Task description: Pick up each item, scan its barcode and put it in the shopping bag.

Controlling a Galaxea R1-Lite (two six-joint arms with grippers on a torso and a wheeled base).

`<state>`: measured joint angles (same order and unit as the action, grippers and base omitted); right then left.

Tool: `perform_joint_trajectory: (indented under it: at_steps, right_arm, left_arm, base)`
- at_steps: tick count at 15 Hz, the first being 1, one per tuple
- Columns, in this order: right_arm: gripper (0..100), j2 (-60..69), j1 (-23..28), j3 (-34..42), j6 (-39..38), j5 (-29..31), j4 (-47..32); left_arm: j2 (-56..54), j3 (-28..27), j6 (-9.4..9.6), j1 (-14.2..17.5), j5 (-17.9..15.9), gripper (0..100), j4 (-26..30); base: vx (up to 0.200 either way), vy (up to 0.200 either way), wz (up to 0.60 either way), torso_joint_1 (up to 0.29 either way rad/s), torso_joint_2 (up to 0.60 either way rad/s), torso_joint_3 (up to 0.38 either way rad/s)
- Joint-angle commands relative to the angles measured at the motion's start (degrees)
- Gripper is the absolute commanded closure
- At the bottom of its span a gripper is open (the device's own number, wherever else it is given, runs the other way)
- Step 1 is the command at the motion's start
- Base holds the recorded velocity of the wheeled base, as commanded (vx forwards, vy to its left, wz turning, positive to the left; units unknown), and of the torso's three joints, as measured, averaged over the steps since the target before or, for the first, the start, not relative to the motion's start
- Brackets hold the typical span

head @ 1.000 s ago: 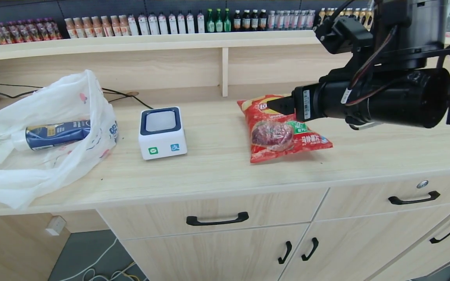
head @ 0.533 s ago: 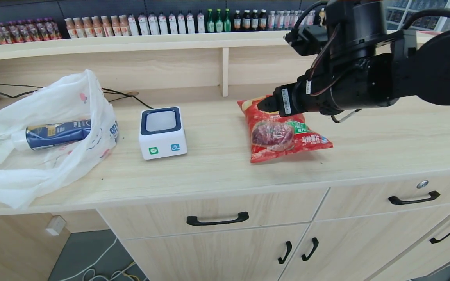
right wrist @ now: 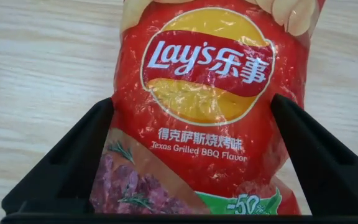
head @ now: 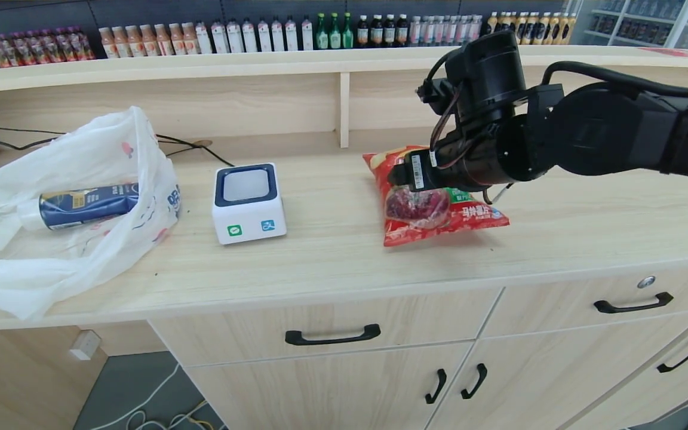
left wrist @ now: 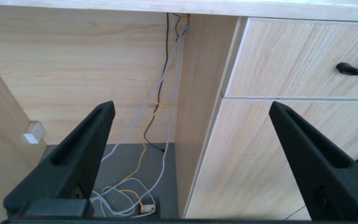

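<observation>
Left gripper (left wrist: pixel 191 107): below the table's front edge, facing the cabinet fronts, jaws wide, holding nothing.
Shopping bag (head: pixel 51 263): left end of table (head: pixel 332 257), mouth open, blue bottle (head: pixel 84 206) lying on its side inside.
Scanner (head: pixel 248 203): mid-table, near the bag.
Chip bag (head: pixel 445 218): flat, right of centre.
Right gripper (right wrist: pixel 192 106): over it, jaws wide, not spanning the bag's width.
Bottle row (head: pixel 260 36): on the back shelf (head: pixel 200 65).
</observation>
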<state>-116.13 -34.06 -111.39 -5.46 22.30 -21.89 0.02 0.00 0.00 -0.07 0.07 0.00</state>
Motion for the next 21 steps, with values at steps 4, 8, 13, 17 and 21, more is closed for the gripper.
perform_joint_trajectory:
  at_steps: [4, 8, 13, 17, 21]
  right_arm:
    - [0, -1.91, 1.37, -3.21, -0.08, 2.84, -0.43]
    - [0, -1.38, 1.45, -3.21, -0.16, 3.89, -3.15]
    - [0, -1.47, 1.45, -3.21, -0.34, 3.98, -4.12]
    - [0, -2.96, 0.4, -3.21, -5.96, 3.98, -4.74]
    - [0, -3.84, 0.4, -3.21, -8.34, 3.63, -7.2]
  left_arm:
    - [-0.02, 0.0, 0.0, -0.01, 0.01, 0, 0.0]
    - [-0.02, 0.0, 0.0, -0.01, 0.01, 0, 0.0]
    - [-0.02, 0.0, 0.0, -0.01, 0.01, 0, 0.0]
    - [-0.02, 0.0, 0.0, -0.01, 0.01, 0, 0.0]
    - [-0.02, 0.0, 0.0, -0.01, 0.01, 0, 0.0]
  base:
    - [0.0, 0.0, 0.0, 0.0, 0.0, 0.0]
    - [0.0, 0.0, 0.0, 0.0, 0.0, 0.0]
    - [0.0, 0.0, 0.0, 0.0, 0.0, 0.0]
    - [0.0, 0.0, 0.0, 0.0, 0.0, 0.0]
    - [0.0, 0.0, 0.0, 0.0, 0.0, 0.0]
